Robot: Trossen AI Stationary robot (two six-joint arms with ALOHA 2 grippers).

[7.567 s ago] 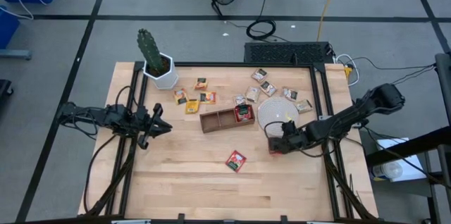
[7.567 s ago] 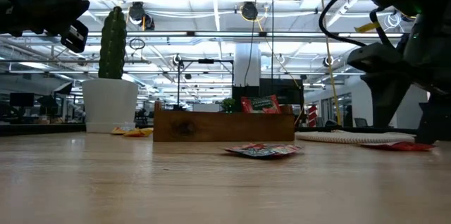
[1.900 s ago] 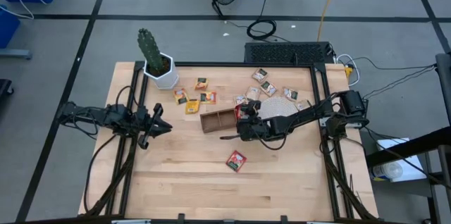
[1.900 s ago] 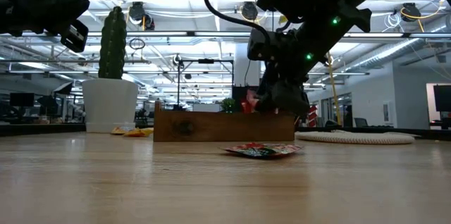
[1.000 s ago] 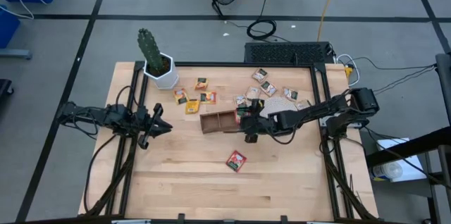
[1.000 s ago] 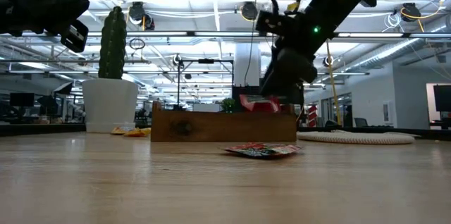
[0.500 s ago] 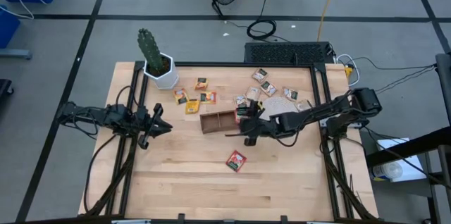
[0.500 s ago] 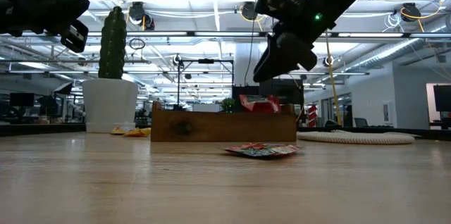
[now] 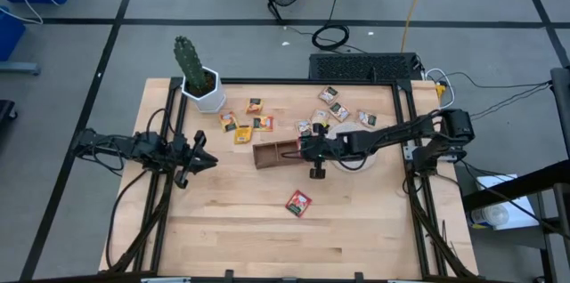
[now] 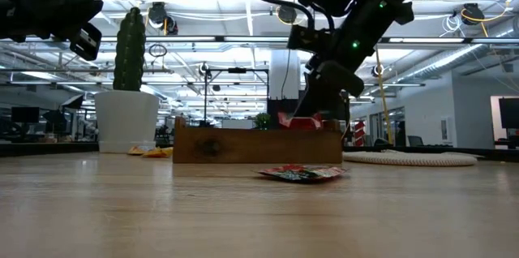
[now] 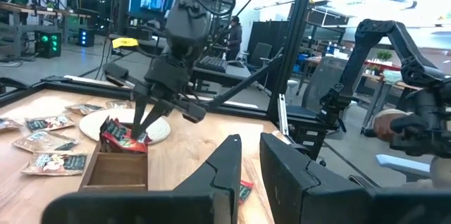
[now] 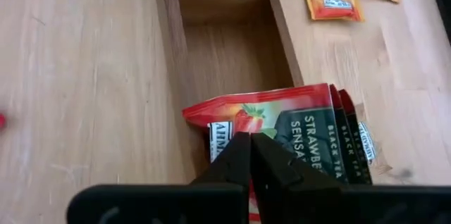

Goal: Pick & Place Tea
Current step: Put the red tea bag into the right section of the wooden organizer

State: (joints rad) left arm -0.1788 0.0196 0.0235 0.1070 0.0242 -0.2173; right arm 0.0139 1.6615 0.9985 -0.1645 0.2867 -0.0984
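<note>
Judging from how things lie, we are at the placing step: the right gripper (image 9: 309,150) hangs over the end slot of the wooden tray (image 9: 272,153), its fingers pressed together with nothing between them, just above the red tea packets (image 12: 296,129) that stand on edge in that slot. The next move, we think, calls for lifting clear of the tray and going after another packet.

Starting with the biggest things, the table (image 9: 232,230) carries a cactus in a white pot (image 9: 198,76) at its far left corner and a round pale mat (image 9: 363,160) mostly under the right arm. The left gripper (image 9: 198,157) waits at the table's left edge (its fingers nearly together, holding nothing).

One red packet (image 9: 298,202) lies alone near the middle, well apart from the tray; orange ones (image 9: 242,128) and tan ones (image 9: 338,111) lie scattered behind it. The arm's own reach across the mat is what could crowd the tan packets.
</note>
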